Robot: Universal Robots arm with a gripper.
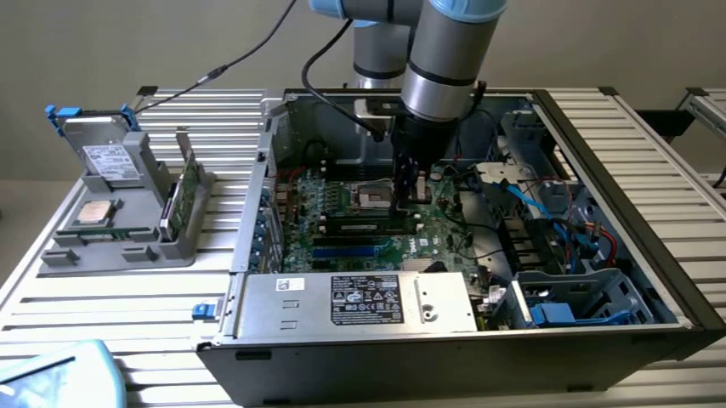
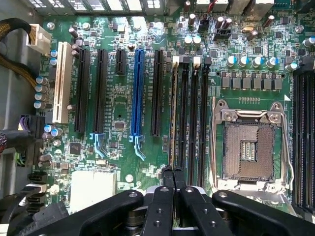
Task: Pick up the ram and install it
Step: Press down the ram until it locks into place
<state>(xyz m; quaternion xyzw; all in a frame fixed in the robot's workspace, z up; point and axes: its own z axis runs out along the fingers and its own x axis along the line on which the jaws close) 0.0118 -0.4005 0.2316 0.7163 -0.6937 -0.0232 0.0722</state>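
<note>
The ram [image 2: 173, 113] is a thin green stick seen edge-on, standing in the motherboard slot nearest the black and blue expansion slots. In the exterior view the ram [image 1: 363, 227] lies low in its slot, in front of the empty processor socket [image 1: 375, 197]. My gripper [image 2: 173, 171] is shut, fingertips pressed together right over the end of the stick farthest from the case's port side. Whether the tips touch the stick cannot be told. In the exterior view the gripper [image 1: 400, 204] reaches straight down into the open computer case [image 1: 635, 221].
Empty black memory slots [image 2: 194, 123] run beside the ram. On the exterior view's left, a grey holder [image 1: 114, 246] carries a square silvery processor [image 1: 97, 212], a hard drive [image 1: 110, 159] and another upright green board [image 1: 187, 191]. A power supply [image 1: 357, 302] and blue cables [image 1: 556, 212] crowd the case.
</note>
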